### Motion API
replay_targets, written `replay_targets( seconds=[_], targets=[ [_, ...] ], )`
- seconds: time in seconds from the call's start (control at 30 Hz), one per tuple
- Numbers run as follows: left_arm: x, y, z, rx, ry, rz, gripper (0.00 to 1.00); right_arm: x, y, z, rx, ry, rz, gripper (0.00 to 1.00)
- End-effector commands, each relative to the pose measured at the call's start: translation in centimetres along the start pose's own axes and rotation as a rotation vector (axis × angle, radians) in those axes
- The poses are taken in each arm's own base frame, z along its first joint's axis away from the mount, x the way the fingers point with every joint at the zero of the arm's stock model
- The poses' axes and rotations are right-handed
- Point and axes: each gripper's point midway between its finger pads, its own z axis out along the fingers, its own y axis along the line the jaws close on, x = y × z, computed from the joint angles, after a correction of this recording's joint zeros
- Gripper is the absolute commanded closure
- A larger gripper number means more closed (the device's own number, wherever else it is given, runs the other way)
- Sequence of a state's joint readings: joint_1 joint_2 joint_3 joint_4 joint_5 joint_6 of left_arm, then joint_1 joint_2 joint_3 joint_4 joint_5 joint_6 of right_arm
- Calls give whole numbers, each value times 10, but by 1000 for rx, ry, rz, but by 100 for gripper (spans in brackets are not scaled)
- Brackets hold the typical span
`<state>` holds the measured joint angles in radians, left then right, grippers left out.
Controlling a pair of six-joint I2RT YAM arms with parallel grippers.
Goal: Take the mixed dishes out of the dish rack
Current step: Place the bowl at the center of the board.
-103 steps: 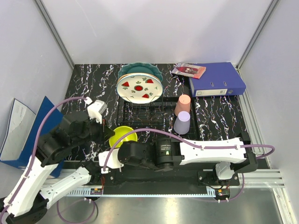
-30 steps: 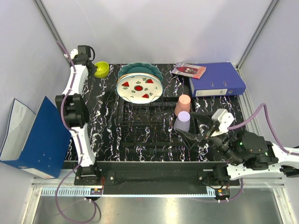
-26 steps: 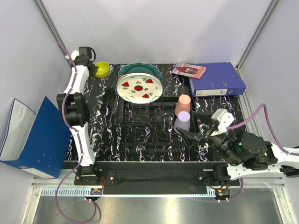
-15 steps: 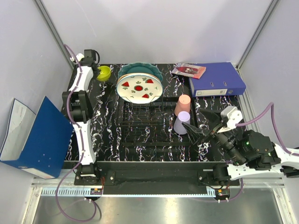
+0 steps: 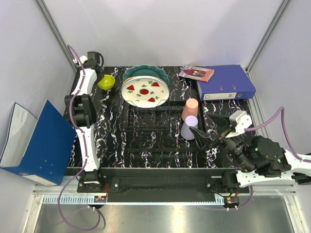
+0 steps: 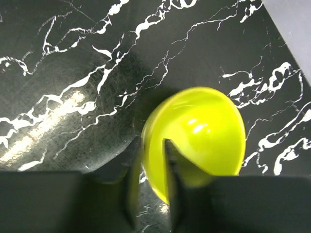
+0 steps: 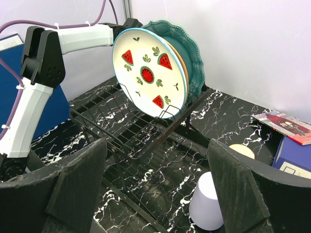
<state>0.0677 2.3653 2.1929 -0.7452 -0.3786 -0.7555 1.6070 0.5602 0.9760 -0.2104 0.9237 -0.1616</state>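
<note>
Small yellow glossy bowl [image 6: 204,141], at ten o'clock on the marble surface [image 5: 112,145], looks light, slippery; left tool [image 6: 150,150] straddles its rim, grip unclear; right tool [image 7: 158,184] spread.

No writing can be read in any view. The blue binder [image 5: 226,80], at two o'clock on the table, carries a white spine label [image 5: 219,95], but its print is too small to make out. The small red-patterned booklet [image 5: 196,73], touching it at one o'clock, shows only blurred marks.
</note>
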Motion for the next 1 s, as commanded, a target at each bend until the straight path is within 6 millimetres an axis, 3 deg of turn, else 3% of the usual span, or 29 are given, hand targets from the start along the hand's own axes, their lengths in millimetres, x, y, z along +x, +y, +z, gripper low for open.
replay_targets(
  seconds=[0.0, 0.23, 0.37, 0.4, 0.47, 0.5, 0.6, 0.63, 0.67, 0.7, 0.73, 0.8, 0.83, 0.87, 0.9, 0.93, 0.97],
  targets=[
    [-30, -12, -16, 47, -77, -12, 59, -5, -5, -1, 24, -22, 55, 9],
    [-32, -11, -23, 52, -81, -8, 47, -2, -6, -2, 24, -20, 59, 9],
    [-54, -24, -55, 99, -139, -23, 35, -1, -5, -1, 24, -18, 58, 9],
    [-66, -31, -77, 124, -175, -37, 30, -1, -5, -1, 25, -18, 59, 9],
    [-73, -37, -104, 154, -204, -45, 25, -2, -2, 0, 19, -17, 57, 8],
    [-84, -41, -133, 187, -240, -59, 25, -2, -1, 1, 17, -16, 54, 9],
    [-68, -57, -190, 249, -271, -12, 15, -9, 3, 6, 24, -18, 40, 8],
    [-75, -57, -229, 296, -311, -20, 10, -14, 4, 10, 45, -15, 22, 8],
    [-63, -55, -240, 298, -312, 9, 7, -16, 4, 12, 59, -13, 7, 8],
    [-49, -63, -267, 329, -331, 54, 6, -20, 3, 15, 79, -14, -2, 8],
    [-51, -61, -301, 380, -363, 55, 3, -26, 1, 23, 121, -9, -34, 7],
    [-21, -57, -331, 392, -388, 134, 1, -36, -9, 33, 187, -15, -43, 7],
    [-16, -54, -344, 406, -403, 145, 1, -47, -9, 41, 203, -29, -25, 7],
    [-13, -38, -360, 422, -416, 146, 1, -53, -28, 47, 278, -39, -26, 7],
    [-6, -33, -369, 438, -415, 150, 1, -68, -35, 49, 291, -62, -2, 7],
    [-1, -22, -368, 435, -405, 154, 1, -69, -40, 56, 322, -62, -5, 7],
    [-11, -6, -386, 456, -431, 121, 1, -74, -54, 60, 378, -70, -12, 7]
  ],
)
